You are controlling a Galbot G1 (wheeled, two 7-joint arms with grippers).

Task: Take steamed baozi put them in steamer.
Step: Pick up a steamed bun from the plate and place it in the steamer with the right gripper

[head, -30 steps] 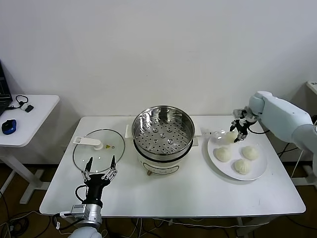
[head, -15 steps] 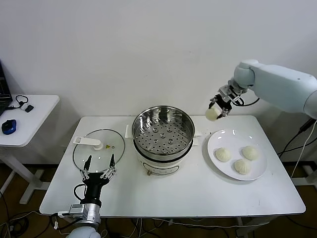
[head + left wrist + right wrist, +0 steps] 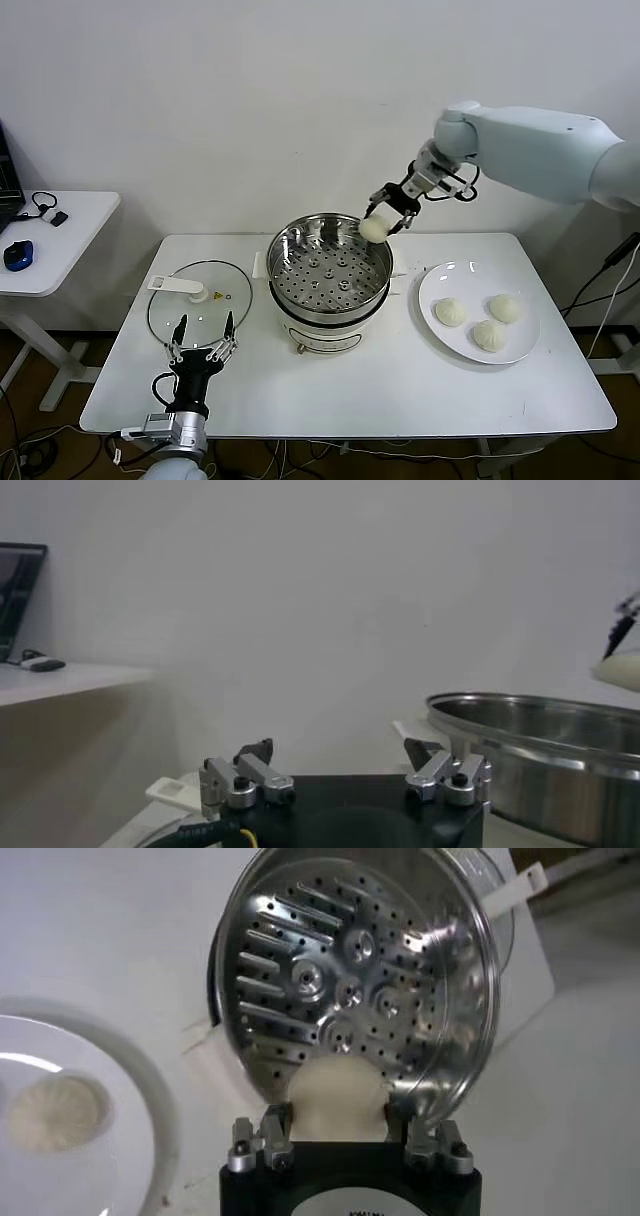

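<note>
on your far left a side table [image 3: 60,240] carries a mouse [image 3: 17,255]. your left end effector [image 3: 200,340] idles at the front of the surface [image 3: 350,400], fingers spread apart, just before the glass lid [image 3: 200,297]. the steamer [image 3: 330,265] sits mid-surface, its perforated floor bare. your right end effector [image 3: 388,212] hangs above the steamer's right rim, clamped on one baozi [image 3: 374,230], clear of the basket. three more buns [image 3: 477,320] lie on the plate [image 3: 525,345] to the right.
</note>
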